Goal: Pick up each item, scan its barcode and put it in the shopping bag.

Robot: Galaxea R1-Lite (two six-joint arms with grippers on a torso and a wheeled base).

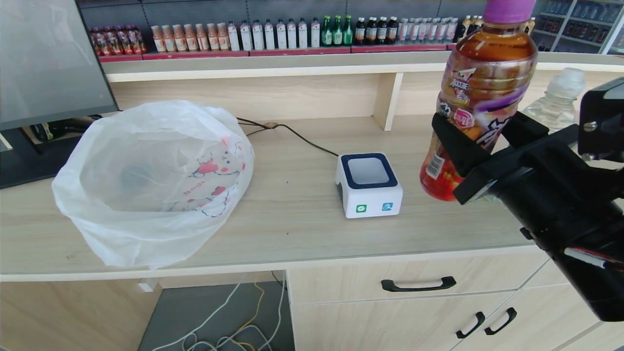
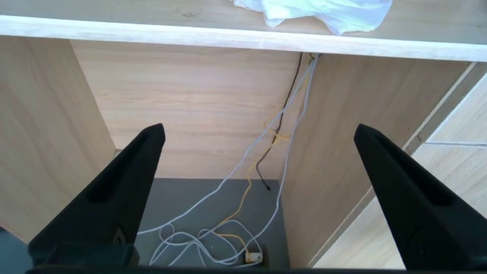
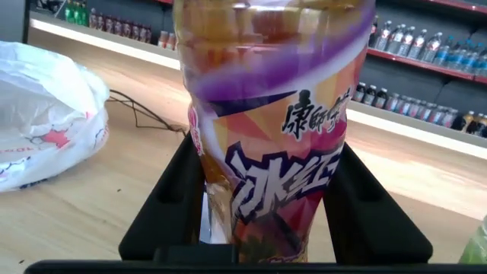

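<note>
Right gripper (image 1: 480, 139) clamped on drink bottle (image 1: 487, 73) — amber liquid inside; left gripper (image 2: 259, 137) fingers apart; shopping bag (image 1: 97, 209) has pink print (image 1: 209, 180).

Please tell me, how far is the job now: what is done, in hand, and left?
Done: unclear; I cannot tell whether the shopping bag holds anything. In hand: the right pincer grips the tea bottle roughly upright, beside the scanner. Left: scan it, bag it, then the clear bottle behind.
</note>
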